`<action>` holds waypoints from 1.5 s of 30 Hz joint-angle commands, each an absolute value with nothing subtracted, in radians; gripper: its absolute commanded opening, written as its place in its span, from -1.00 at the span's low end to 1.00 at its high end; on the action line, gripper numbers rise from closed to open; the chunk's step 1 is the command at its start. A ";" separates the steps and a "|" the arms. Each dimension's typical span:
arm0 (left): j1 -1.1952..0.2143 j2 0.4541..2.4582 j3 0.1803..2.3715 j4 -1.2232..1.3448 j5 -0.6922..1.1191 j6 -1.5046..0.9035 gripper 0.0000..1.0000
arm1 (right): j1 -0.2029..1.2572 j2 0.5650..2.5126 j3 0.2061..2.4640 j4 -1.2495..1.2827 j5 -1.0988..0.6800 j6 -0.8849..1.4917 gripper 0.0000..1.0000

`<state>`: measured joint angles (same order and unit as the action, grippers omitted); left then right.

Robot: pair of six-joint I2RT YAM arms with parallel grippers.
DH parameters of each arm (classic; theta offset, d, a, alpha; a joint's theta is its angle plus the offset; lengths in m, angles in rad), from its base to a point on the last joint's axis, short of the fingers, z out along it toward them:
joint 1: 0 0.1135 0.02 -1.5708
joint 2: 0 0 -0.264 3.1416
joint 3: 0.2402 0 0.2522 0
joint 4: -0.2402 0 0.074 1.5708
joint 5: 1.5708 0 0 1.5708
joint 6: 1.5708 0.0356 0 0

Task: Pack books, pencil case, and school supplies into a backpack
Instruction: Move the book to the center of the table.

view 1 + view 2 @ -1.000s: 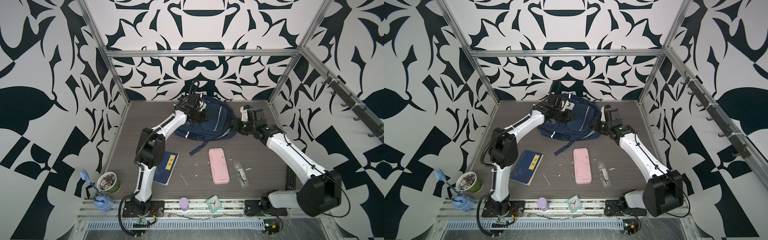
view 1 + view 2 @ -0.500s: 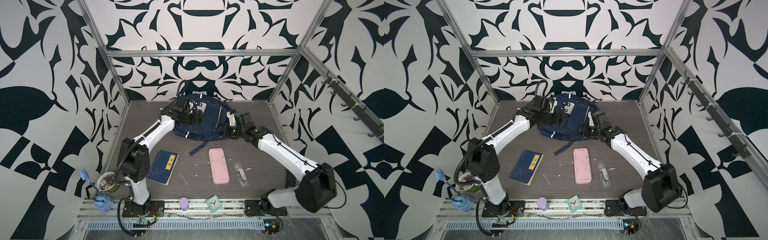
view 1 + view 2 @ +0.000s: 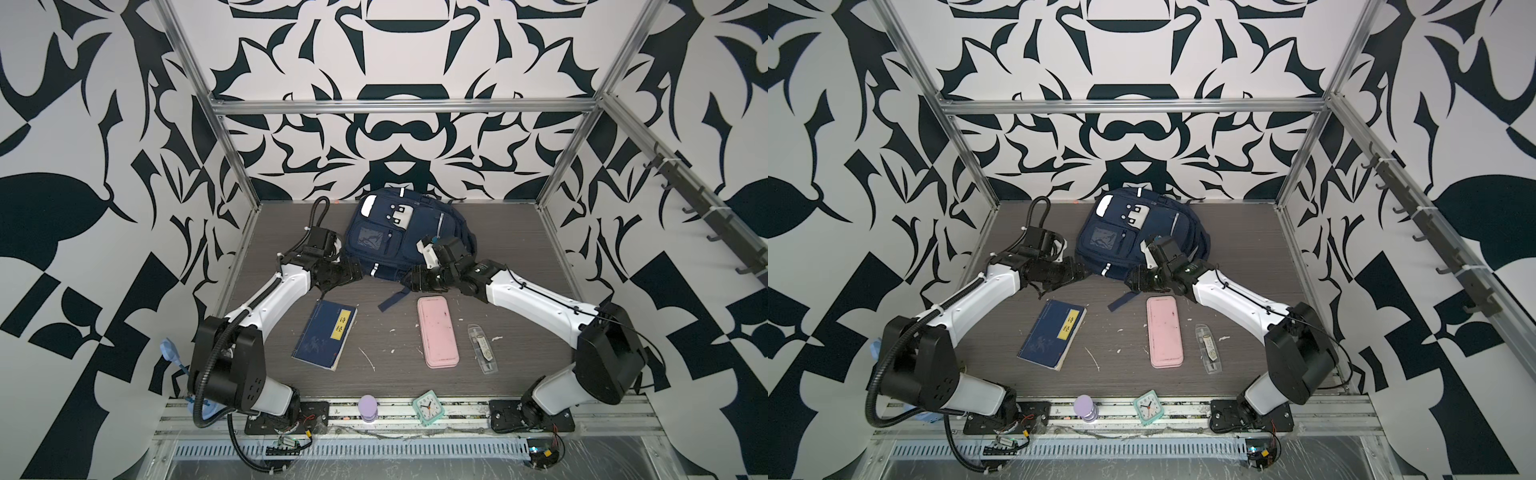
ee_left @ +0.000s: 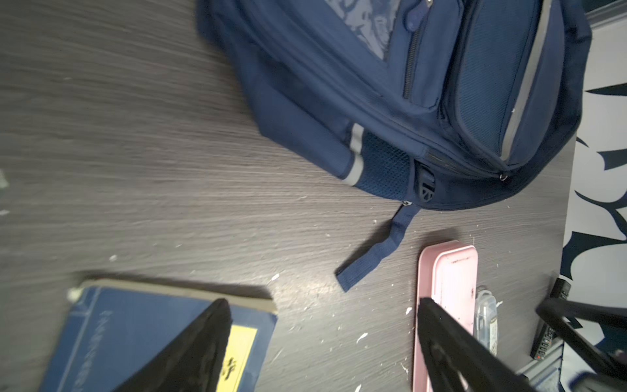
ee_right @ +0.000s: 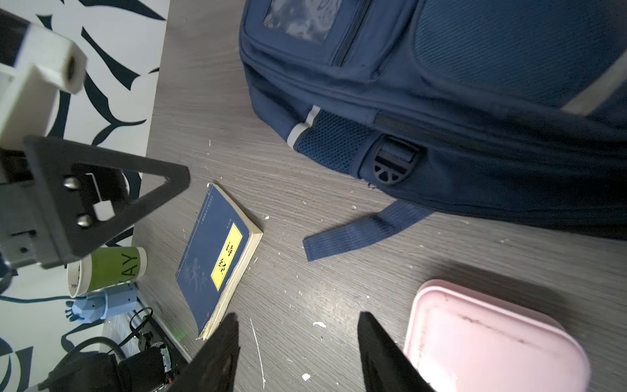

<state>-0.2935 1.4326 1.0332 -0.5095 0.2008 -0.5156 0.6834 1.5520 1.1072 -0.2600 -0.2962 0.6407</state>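
Grey wood-grain tabletop [image 3: 519, 232] under patterned walls [image 3: 395, 137]: the backpack [image 3: 386, 237] slumps at twelve o'clock, soft and floppy, so I'd pinch a zip pull. The book [image 3: 326, 334] at seven looks thin, bendy; the pencil case [image 3: 437, 331] at five rigid, slick. My left gripper [image 4: 322, 305] and right gripper [image 5: 298, 315] both stand wide, empty.

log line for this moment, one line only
left gripper open, empty | right gripper open, empty | both beside backpack | book, case, packet on table, unpacked
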 commanded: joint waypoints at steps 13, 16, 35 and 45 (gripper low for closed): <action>-0.155 1.278 0.744 -0.477 0.067 -0.659 0.79 | 0.877 1.777 1.226 -0.179 -0.369 0.686 0.13; -0.093 1.247 0.674 -0.412 0.113 -0.709 0.79 | 0.902 1.836 1.270 -0.186 -0.378 0.685 0.11; -0.035 1.469 0.633 -0.268 0.204 -0.721 0.77 | 0.934 2.101 1.435 -0.151 -0.459 0.702 0.10; -0.039 1.446 0.607 -0.249 0.271 -0.735 0.76 | 0.921 2.201 1.540 -0.174 -0.443 0.749 -0.11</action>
